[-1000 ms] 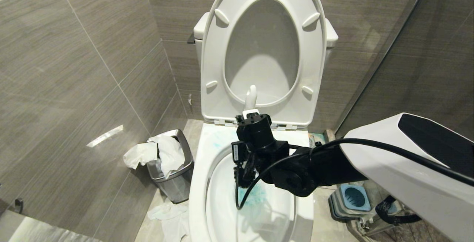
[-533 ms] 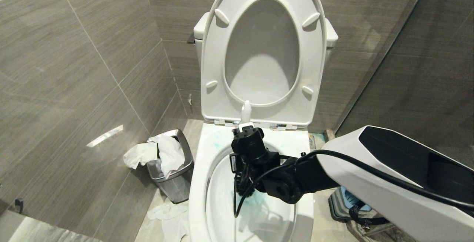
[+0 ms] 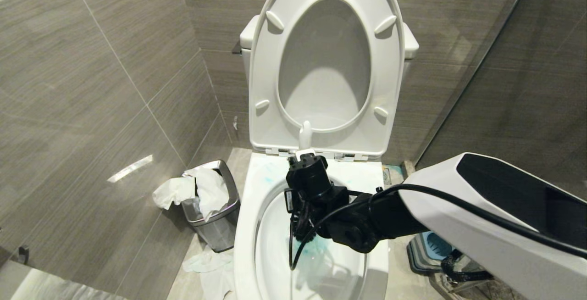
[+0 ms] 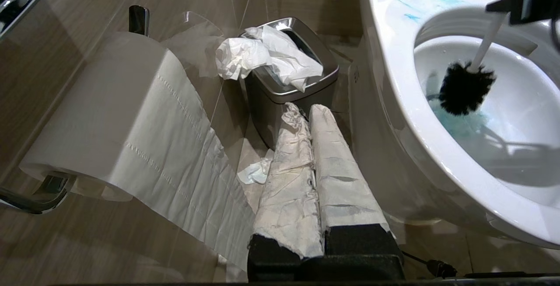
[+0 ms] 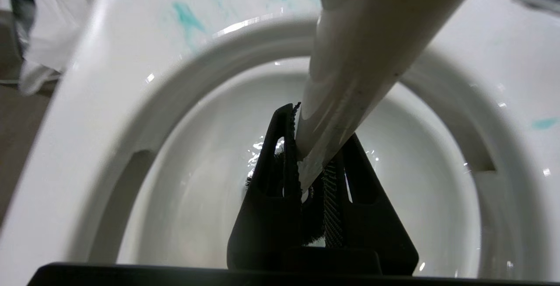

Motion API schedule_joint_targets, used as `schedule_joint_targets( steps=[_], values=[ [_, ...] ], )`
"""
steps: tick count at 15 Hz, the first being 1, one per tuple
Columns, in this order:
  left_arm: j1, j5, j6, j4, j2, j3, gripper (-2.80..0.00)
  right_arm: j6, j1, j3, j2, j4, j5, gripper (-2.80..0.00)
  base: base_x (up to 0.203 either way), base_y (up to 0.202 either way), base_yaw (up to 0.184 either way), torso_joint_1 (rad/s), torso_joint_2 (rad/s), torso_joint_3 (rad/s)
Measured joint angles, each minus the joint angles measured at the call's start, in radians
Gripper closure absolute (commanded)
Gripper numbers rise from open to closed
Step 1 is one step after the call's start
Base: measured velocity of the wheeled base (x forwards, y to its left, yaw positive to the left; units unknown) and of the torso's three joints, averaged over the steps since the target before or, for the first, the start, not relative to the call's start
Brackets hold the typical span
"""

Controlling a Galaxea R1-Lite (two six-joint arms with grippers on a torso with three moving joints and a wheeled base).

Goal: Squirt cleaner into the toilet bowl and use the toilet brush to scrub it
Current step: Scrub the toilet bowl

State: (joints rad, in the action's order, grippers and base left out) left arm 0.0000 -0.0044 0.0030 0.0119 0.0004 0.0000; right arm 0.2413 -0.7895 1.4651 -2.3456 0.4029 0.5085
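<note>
The white toilet bowl (image 3: pixel 247 208) stands open, seat and lid up. My right gripper (image 3: pixel 300 226) reaches down into it, shut on the toilet brush's white handle (image 5: pixel 350 71), which runs between the jaws (image 5: pixel 317 124). The handle's rounded end (image 3: pixel 305 135) sticks up above the wrist. The black bristle head (image 4: pixel 466 88) sits low in the bowl (image 4: pixel 393 80) against the turquoise cleaner (image 4: pixel 459 122). Blue tint shows beside the arm (image 3: pixel 321 245), and smears mark the rim (image 5: pixel 186 15). My left gripper (image 4: pixel 308 110), fingers wrapped in white, is shut and empty beside the toilet.
A small steel waste bin (image 3: pixel 215 208) stuffed with tissue stands left of the toilet, with more tissue on the floor (image 3: pixel 206 263). A toilet paper roll (image 4: pixel 109 115) hangs on the left wall. The grey-and-blue brush holder (image 3: pixel 433 245) sits on the floor at right.
My right arm has sunk lower into the bowl with the brush, so the handle's end stands lower against the raised seat. The left arm has not moved.
</note>
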Motion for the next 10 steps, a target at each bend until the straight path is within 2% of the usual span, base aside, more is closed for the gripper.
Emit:
schedule_joint_targets(
  steps=[10],
  values=[
    [0.000,0.000,0.000,0.000,0.000,0.000,0.00,-0.001,-0.034,-0.146,0.258,-0.008,0.026,0.00,0.000,0.000,0.000,0.000,0.00,0.000]
  ],
)
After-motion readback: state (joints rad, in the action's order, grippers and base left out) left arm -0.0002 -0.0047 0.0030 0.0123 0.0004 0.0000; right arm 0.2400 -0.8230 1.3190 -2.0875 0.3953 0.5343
